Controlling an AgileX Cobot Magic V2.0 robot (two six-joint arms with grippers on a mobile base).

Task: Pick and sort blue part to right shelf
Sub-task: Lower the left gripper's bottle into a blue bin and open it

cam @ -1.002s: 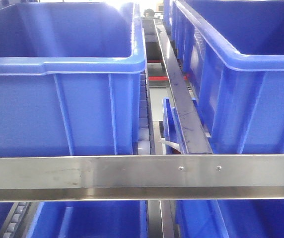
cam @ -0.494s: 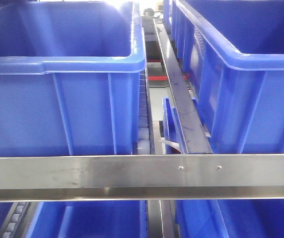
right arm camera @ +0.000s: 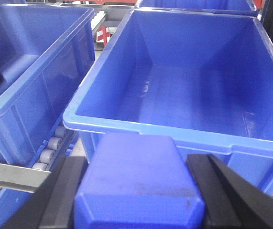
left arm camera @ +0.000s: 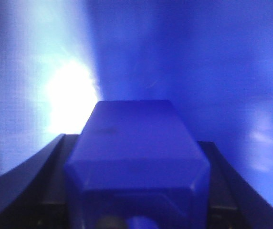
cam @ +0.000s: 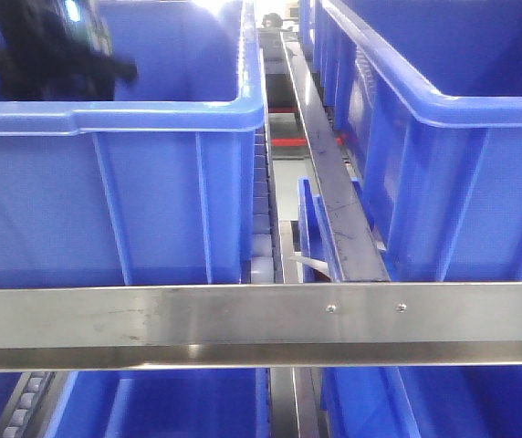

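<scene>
The right shelf's steel front rail (cam: 243, 324) crosses the front view, with large blue bins on roller tracks behind it. My left gripper (cam: 51, 50) is a dark blurred shape over the upper left bin (cam: 151, 182). In the left wrist view the left gripper (left arm camera: 136, 143) is shut on a blue part (left arm camera: 136, 162) between black fingers (left arm camera: 36, 171), with blue bin wall all around. My right gripper (right arm camera: 136, 162) is shut on a second blue part (right arm camera: 136, 181) between black fingers (right arm camera: 220, 186), just before the near rim of an open bin (right arm camera: 189, 81).
A steel divider rail (cam: 325, 173) runs back between the upper left bin and the upper right bin (cam: 443, 137). White rollers (right arm camera: 50, 148) lie beside the bins. More blue bins (cam: 161, 406) sit on the tier below. A neighbouring bin (right arm camera: 26, 71) stands left of the right gripper.
My left arm has come into the front view at the top left, over the upper left bin. The bins and rails have not moved.
</scene>
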